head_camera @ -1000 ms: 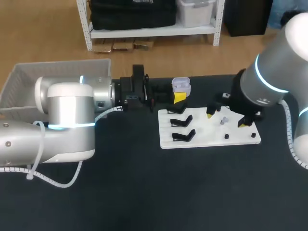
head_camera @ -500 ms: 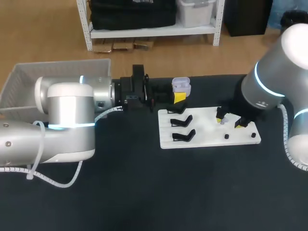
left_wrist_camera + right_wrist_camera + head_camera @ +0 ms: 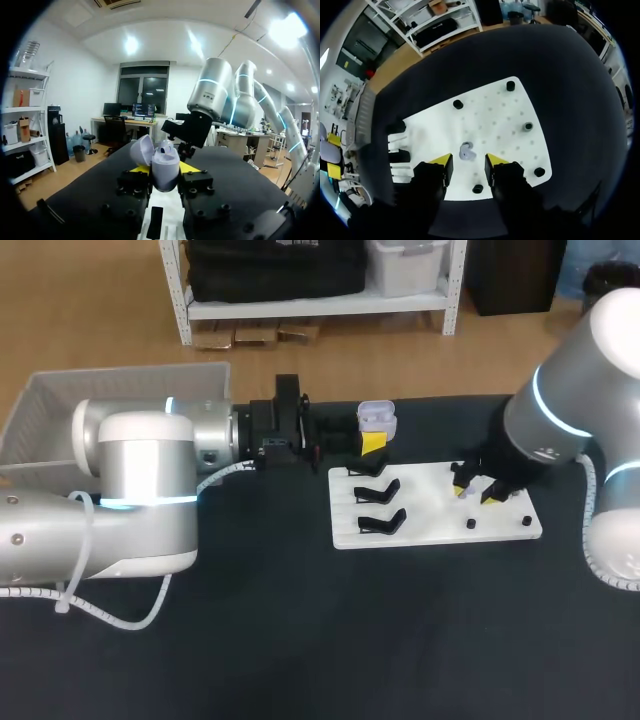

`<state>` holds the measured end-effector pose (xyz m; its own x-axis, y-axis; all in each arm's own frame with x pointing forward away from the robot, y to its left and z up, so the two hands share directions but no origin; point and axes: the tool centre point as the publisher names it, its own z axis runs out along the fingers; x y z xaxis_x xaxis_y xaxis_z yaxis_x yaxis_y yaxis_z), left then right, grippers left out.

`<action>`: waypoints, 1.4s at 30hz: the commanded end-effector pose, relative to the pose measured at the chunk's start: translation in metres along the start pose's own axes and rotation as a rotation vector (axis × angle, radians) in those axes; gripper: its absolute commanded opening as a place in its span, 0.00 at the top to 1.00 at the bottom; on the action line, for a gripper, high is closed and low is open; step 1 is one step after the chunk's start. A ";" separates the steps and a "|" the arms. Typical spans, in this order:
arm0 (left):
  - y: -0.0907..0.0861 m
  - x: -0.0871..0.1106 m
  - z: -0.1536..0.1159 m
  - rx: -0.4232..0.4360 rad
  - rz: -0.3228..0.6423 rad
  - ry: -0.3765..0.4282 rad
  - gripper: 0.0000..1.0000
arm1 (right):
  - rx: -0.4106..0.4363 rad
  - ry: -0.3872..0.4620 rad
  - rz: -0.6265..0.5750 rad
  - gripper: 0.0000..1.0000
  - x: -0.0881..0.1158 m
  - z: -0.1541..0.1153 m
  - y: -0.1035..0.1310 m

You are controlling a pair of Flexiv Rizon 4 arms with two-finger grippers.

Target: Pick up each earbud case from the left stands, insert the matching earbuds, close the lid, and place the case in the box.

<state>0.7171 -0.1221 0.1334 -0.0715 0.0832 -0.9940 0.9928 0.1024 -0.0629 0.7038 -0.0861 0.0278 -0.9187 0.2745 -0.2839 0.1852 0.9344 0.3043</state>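
- The white mesh box (image 3: 60, 415) is sitting at the far left, beside the dark surface (image 3: 300, 640).
- The left claw (image 3: 163, 170) is gripping the earbud case (image 3: 376, 418) from both sides with its yellow tips. It is holding the case above the surface, just behind the white board (image 3: 430, 525), and the case's lid (image 3: 141, 150) is standing open.
- Black stands (image 3: 380, 523) are sitting on the board's left part.
- A small pale earbud (image 3: 467, 150) is lying on the board among black pegs (image 3: 528, 126).
- The right claw (image 3: 468, 161) is hanging low over the board with its fingers spread. The earbud is lying between the yellow tips, and neither tip appears to be touching it.
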 end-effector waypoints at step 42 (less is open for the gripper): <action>0.000 0.000 0.000 -0.001 0.001 -0.002 1.00 | -0.020 0.046 -0.037 0.85 -0.009 0.011 0.000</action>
<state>0.7171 -0.1221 0.1334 -0.0715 0.0831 -0.9940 0.9928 0.1024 -0.0629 0.7152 -0.0856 0.0211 -0.9391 0.2299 -0.2554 0.1449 0.9388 0.3126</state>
